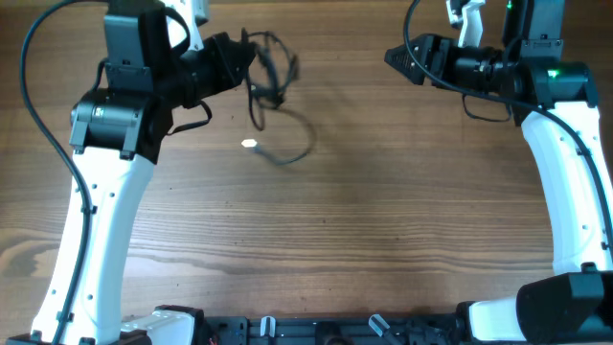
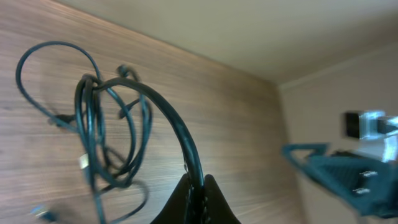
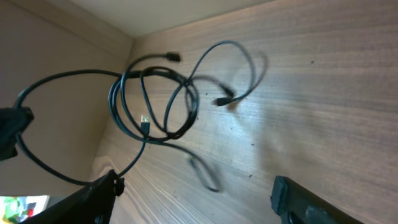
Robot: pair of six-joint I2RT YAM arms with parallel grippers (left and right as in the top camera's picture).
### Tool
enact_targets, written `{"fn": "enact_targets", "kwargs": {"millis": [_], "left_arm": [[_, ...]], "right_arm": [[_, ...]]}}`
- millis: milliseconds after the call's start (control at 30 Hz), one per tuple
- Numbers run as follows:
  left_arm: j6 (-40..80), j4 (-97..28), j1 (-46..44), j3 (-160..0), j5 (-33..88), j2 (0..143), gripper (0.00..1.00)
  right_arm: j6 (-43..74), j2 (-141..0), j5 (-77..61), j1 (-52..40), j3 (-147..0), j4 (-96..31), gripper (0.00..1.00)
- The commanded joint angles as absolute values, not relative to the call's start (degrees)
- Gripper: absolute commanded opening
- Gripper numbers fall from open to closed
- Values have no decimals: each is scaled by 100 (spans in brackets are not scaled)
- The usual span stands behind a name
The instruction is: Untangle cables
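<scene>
Matt, grainy wood table [image 1: 383, 220]; thin cables [image 1: 266, 93], smooth glossy black sheath; arm links [image 1: 101, 220], smooth white plastic.

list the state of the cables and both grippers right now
cables: tangled in overlapping loops, one strand pinched by the left gripper, a loose end hanging above the table
left gripper: shut on a strand of the cables
right gripper: open, holding nothing, apart from the cables
</scene>
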State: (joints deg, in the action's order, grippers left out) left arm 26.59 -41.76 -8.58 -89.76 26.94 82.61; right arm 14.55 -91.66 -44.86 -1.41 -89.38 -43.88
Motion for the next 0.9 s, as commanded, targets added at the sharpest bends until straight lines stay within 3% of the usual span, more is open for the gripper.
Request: {"fn": "enact_targets", "kwargs": {"millis": [0,167,367,533,700,767,867], "left_arm": [[4222,-4056,-880,-9115,3142,8158,4],[6093,-4176,-891,-9113,2827,8361,4],[7752,-4176,-891,-9113,2915,8364,4],[10073,-4174,-891,-9113,3385,8364,4],[10871,-4217,-888,-9113,3693,8364,4],[11008,-4421,-888,-9113,3387,8364,4],[11968,-5186,-891,-9113,1304,8396,4]], "right_arm": [[1625,-9148,-4379,-132,-8956,-4589,75],[1874,-9148,-3966,-257,-8956,-4751,78],[1367,-9192,-3371,-1225,-8956,-4403,81],[1660,-9437,-3192,-1564,-8956,-4163,82],[1669,-9581,-3190,-1564,-8956,-4071,82],[1747,-9581,-3048,-1564,-8956,-4115,81],[2565,-9581,-1809,-1564,-8956,-4593,80]]}}
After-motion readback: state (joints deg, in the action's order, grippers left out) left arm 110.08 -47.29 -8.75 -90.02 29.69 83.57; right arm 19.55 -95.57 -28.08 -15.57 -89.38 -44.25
